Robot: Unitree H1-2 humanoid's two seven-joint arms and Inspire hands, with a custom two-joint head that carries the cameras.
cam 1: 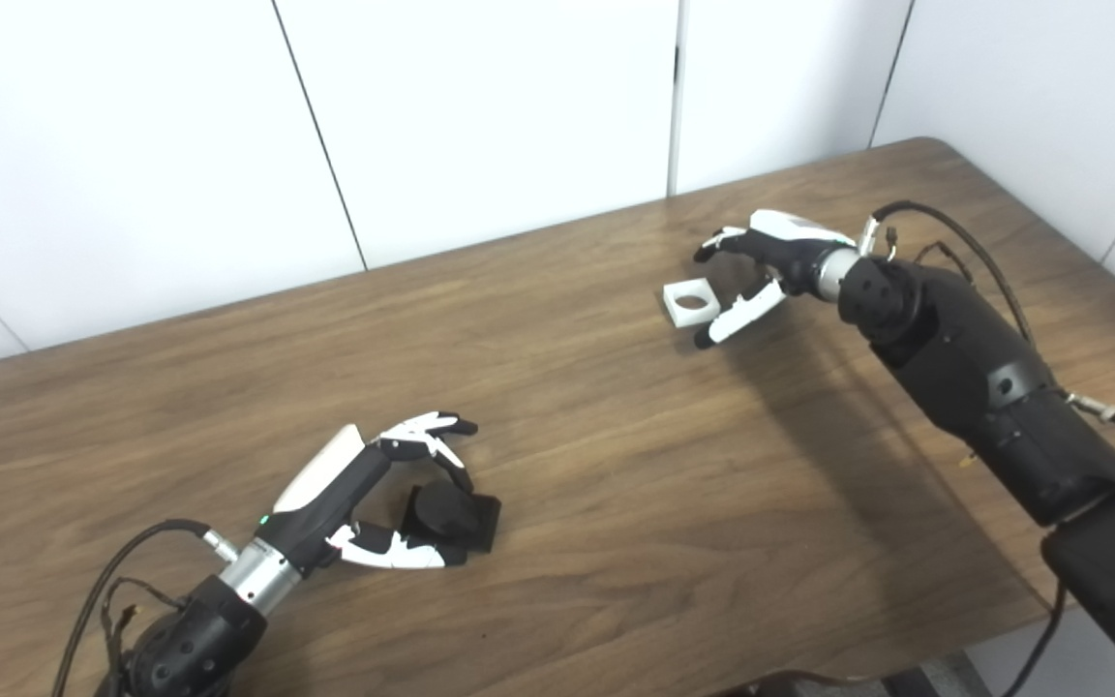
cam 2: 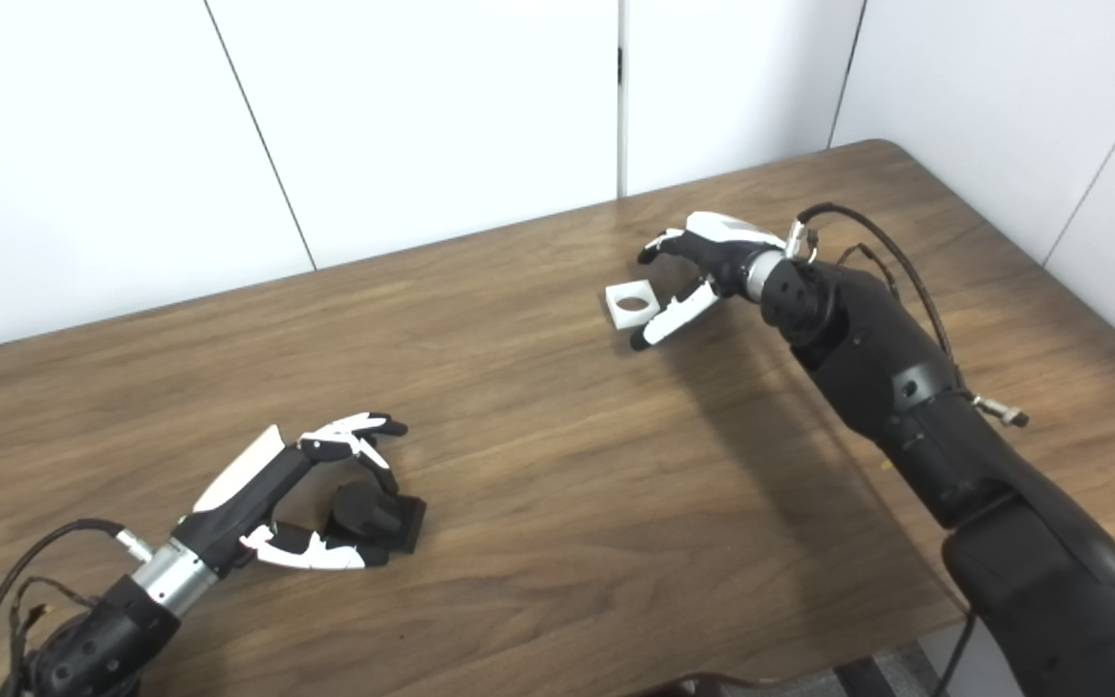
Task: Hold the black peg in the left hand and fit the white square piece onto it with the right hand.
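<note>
Black peg (cam 1: pixel 449 516) lay on the worktop (cam 1: pixel 567 455) near the front left edge, my left hand (cam 1: pixel 364 494) cupped around it, fingers (cam 1: pixel 427 431) curled over; a firm grasp I could not tell. White square piece (cam 1: pixel 690 301) lay flat toward the far right corner. My right hand (cam 1: pixel 761 271) hovered just beside it, fingers spread, holding nothing.

No readable text, labels, brands or numbers anywhere — none on any surface in view

bare table (cam 1: pixel 567 465) between hands — unobstructed, walls (cam 1: pixel 480 106) behind
</note>
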